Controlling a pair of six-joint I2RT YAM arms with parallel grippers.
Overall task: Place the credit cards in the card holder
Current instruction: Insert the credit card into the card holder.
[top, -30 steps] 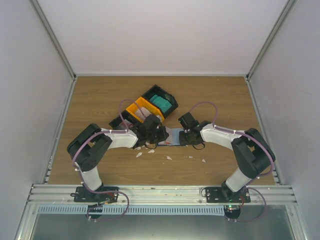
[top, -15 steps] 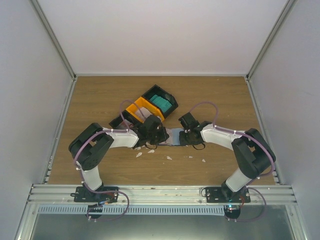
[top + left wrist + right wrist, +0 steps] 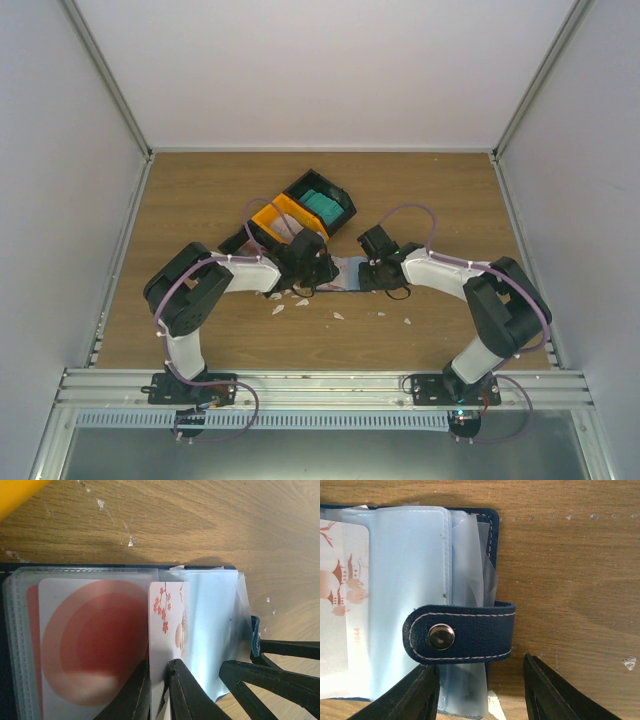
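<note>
- Working mid-table (image 3: pixel 180 200): both arms fold inward and meet over the card holder (image 3: pixel 347 272), which lies open and flat between them. I see bare wood in front and to both sides.
- Behind the left arm sit the orange bin (image 3: pixel 268 218) and the black bin (image 3: pixel 335 188) with teal cards (image 3: pixel 322 206) inside. That is the tight side. White scraps (image 3: pixel 338 316) lie near the holder's front edge.
- The left arm is the working one. The left gripper (image 3: pixel 158 664) is nearly closed and pinches the left long edge of the blossom card (image 3: pixel 167 630).
- The card's long axis runs across the holder toward its far edge. My read: the coming push goes across that axis, to the right into the sleeve.
- The blossom card sits just beside the red-circle card (image 3: pixel 90 640), which is already pocketed on the left. Its right part lies under a clear sleeve (image 3: pixel 210 630). I cannot tell whether it is properly inside a pocket or only tucked between leaves.
- The right gripper (image 3: pixel 479 672) is partly open with nothing clamped. Its fingers straddle the holder's right edge below the snap tab (image 3: pixel 465 632), and one finger overlaps the sleeves. I judge it is there to steady the holder.
- Room ahead remains, as the card's right edge is well short of the sleeve's right end.
</note>
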